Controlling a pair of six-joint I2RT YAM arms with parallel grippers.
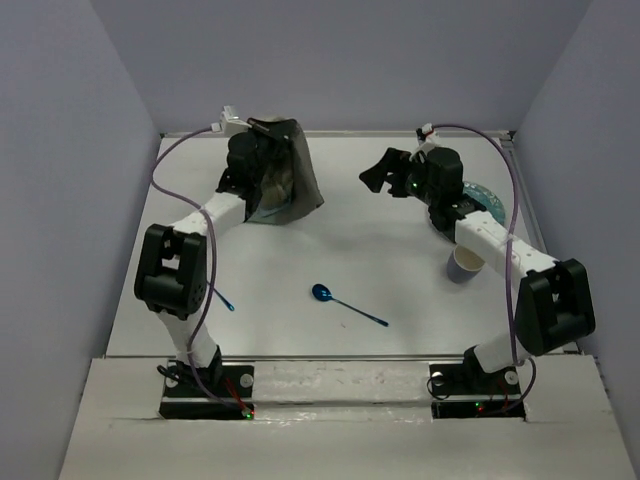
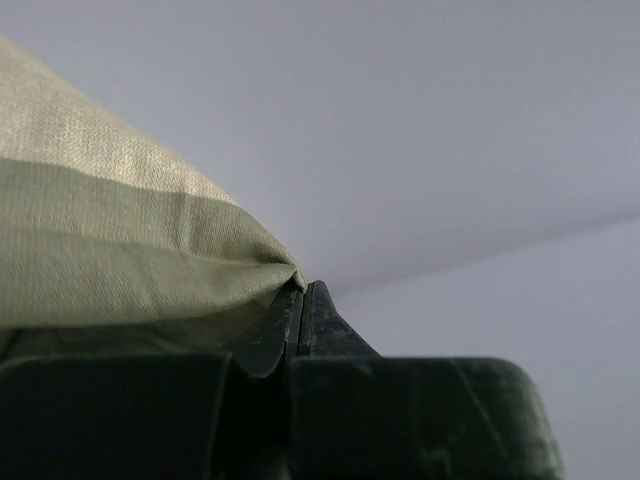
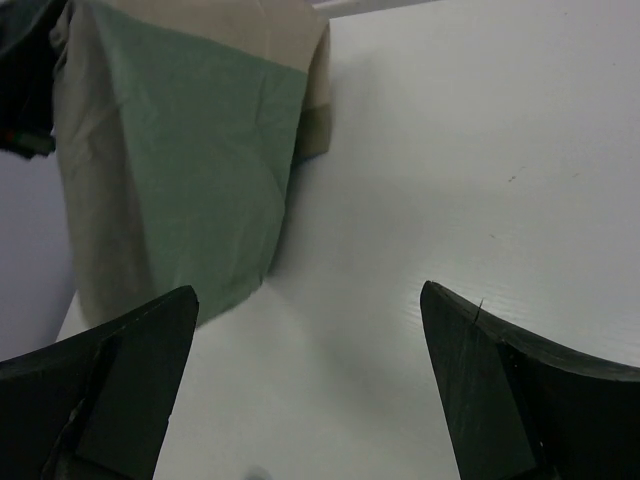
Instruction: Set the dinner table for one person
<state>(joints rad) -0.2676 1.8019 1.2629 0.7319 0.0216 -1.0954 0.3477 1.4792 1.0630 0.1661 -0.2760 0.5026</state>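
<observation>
In left pincer (image 2: 303, 298), tan-and-green placemat (image 2: 120, 250).

Tan-and-green placemat (image 3: 190, 170); blue spoon (image 1: 350, 306); white dinner table (image 1: 380, 250); lavender cup (image 1: 465, 265).

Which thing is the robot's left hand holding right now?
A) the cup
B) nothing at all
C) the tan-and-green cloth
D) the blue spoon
C: the left hand is pinched shut on an edge of the tan-and-green cloth, while the blue spoon lies alone on the dinner table.
</observation>
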